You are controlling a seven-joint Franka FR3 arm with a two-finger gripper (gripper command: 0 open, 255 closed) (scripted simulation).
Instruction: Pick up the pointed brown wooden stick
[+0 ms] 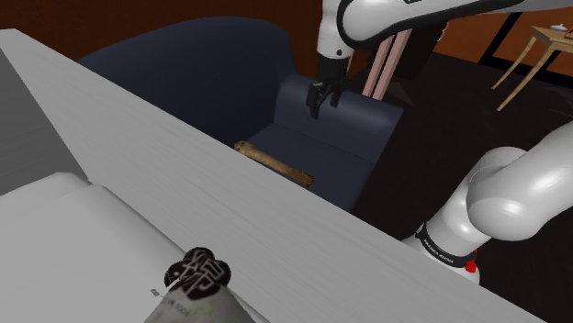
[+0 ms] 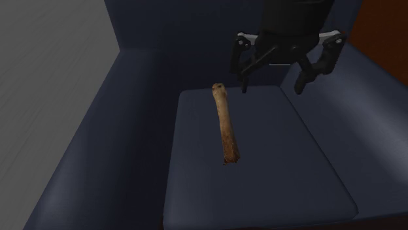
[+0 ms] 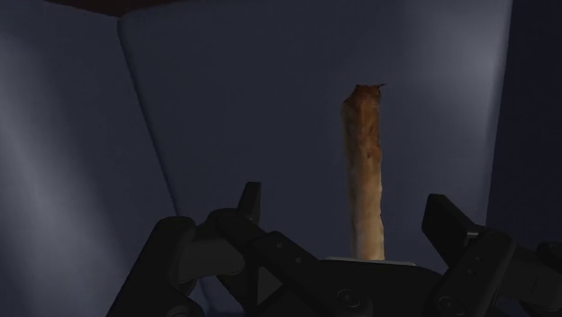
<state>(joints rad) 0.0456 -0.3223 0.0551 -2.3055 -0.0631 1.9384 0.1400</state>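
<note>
At the second exterior view's left a grey wall (image 2: 46, 59) is seen, and beside it a dark blue armchair (image 2: 124, 137). The brown stick (image 2: 225, 127) is laid flat on its seat cushion (image 2: 288, 163), the narrower end turned towards the backrest. Further right the black gripper (image 2: 272, 87) is held above the cushion's back edge, its fingers spread wide and touching nothing, with the stick apart from them. In the shoulder view a pale grey surface (image 1: 275, 239) is seen in front of the armchair, with a dark-patterned object (image 1: 197, 273) at its near end. A light wooden table (image 1: 551, 37) is placed at far right over dark floor.
</note>
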